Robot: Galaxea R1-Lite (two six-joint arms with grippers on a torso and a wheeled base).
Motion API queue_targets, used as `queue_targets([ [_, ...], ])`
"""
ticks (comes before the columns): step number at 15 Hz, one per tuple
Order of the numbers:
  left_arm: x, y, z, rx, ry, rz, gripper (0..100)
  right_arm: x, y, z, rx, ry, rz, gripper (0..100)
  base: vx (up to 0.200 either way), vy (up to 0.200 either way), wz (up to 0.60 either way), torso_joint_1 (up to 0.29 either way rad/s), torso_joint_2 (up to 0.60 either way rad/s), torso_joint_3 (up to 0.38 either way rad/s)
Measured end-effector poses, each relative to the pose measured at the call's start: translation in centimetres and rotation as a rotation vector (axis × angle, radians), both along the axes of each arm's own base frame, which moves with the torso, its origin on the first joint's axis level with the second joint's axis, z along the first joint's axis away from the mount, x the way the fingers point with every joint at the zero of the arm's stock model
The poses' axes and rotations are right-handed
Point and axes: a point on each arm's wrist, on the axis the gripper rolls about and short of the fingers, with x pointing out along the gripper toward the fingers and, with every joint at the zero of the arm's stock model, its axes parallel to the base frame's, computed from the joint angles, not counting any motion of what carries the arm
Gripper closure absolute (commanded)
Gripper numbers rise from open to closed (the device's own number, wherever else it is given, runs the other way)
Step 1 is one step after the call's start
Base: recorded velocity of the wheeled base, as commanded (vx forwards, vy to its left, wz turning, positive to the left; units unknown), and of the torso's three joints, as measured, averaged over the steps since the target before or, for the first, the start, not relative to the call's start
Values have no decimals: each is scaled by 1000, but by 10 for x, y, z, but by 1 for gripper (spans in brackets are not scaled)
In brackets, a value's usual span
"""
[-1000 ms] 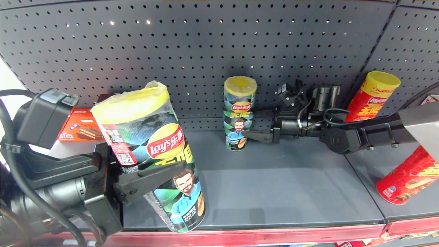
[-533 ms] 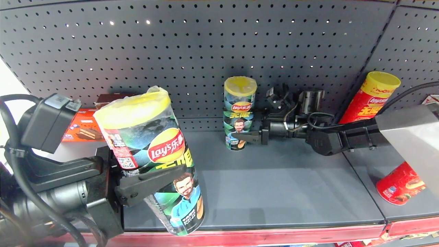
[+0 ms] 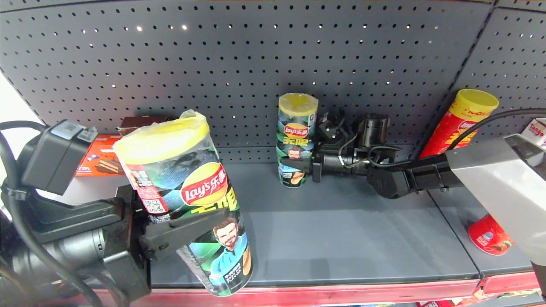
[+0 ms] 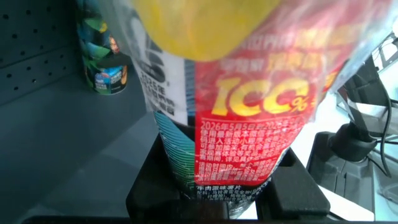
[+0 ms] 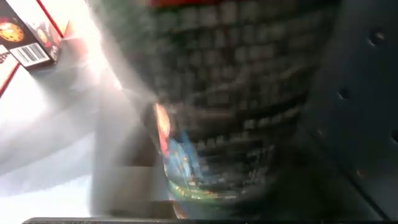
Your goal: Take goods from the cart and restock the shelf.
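A green chip can [image 3: 192, 192] with a yellow lid leans over the shelf's front left, and my left gripper [image 3: 200, 215] is shut on its middle. The left wrist view has that can [image 4: 249, 124] close up between the gripper's [image 4: 230, 193] fingers. A second green can [image 3: 296, 128] stands upright at the back centre of the grey shelf [image 3: 362, 230]. My right gripper [image 3: 294, 164] is open at this can's lower half, with one finger crossing in front of it. In the right wrist view the can [image 5: 236, 93] is blurred and very near.
A red chip can [image 3: 463, 117] stands at the back right and another red can [image 3: 490, 241] stands at the right front. An orange biscuit box [image 3: 100, 160] sits at the back left. A pegboard wall [image 3: 256, 51] closes the back.
My right arm has slid left until its gripper reached the standing green can, whose label has turned. The left gripper and its can have barely shifted.
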Motion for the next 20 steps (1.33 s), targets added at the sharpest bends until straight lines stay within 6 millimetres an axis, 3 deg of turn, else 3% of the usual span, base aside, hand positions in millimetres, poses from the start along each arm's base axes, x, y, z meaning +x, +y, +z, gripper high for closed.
queue_targets([
  [4, 0, 0, 0, -1, -2, 3, 100, -5, -2, -1, -8, 13, 0, 100, 0, 0, 0, 0, 0, 0],
  [8, 1, 2, 0, 0, -1, 14, 100, -30, -2, 7, -11, 13, 26, 100, 0, 0, 0, 0, 0, 0],
  [13, 0, 3, 2, -5, -8, 14, 100, -83, -18, 20, 13, -40, 52, 100, 0, 0, 0, 0, 0, 0],
  [20, 0, 3, 4, -8, -14, 15, 100, -168, -33, 5, 5, -29, 83, 100, 0, 0, 0, 0, 0, 0],
])
